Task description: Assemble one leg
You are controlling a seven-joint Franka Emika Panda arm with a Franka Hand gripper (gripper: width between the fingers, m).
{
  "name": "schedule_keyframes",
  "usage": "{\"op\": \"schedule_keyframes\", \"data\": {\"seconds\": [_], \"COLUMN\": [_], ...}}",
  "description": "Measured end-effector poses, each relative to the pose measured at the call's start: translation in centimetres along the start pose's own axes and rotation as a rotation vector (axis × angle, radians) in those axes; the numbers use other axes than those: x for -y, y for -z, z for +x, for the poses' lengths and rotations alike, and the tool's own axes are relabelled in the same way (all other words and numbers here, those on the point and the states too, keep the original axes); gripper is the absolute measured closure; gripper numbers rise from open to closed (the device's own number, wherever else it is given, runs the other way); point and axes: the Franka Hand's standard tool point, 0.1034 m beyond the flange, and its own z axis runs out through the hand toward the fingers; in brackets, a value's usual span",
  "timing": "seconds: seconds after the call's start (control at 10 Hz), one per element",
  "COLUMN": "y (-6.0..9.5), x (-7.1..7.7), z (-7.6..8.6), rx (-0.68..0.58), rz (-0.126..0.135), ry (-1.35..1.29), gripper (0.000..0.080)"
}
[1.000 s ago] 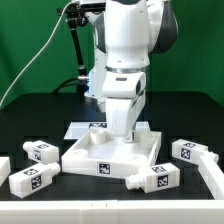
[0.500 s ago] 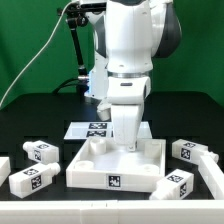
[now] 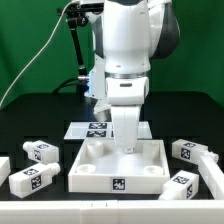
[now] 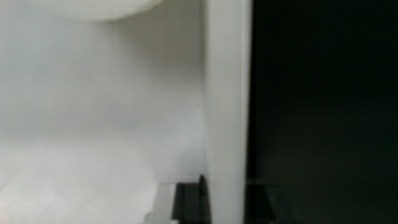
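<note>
The fingers [image 3: 126,142] are seen inside the tray [image 3: 90,170]; their spread cannot be told. A leg [image 3: 178,185] is laid just beside the tray.

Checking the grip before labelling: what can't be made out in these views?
Gripper: exterior view, small, white against the white tray-like piece; open or shut unclear.
Wrist view: blurred white surface, unidentifiable.
Marker board: exterior view, partly hidden by the arm.
Rightmost leg: cut by the frame edge.

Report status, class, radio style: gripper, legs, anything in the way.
Gripper down at far wall of white tray, jaws unclear. Legs loose either side of tray, one by its front corner. In the way: the tray.
</note>
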Motion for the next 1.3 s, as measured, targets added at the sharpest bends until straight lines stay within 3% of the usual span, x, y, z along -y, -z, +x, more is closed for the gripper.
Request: {"op": "schedule_keyframes", "data": {"seconds": [0.1,0.3,0.8,1.0,1.1,1.2,1.3], "y": [0.0,0.1,0.1,0.0,0.1,1.1,2.5], "x": [-1.2,-2.4,-3.0,-2.9,-2.9,-3.0,-3.7], "z": [-0.1,0.0,0.3,0.3,0.3,0.3,-0.1], "rx": [-0.001,-0.004,-0.008,-0.008,-0.006,0.002,0.011], "rz": [-0.01,-0.023,-0.03,-0.029,-0.027,-0.021,-0.022], "ry": [0.007,0.0,-0.086,-0.087,-0.085,-0.08,-0.077], "gripper": [0.0745,0.0745,0.0745,0.0516,0.0516,0.0312,0.0312]}}
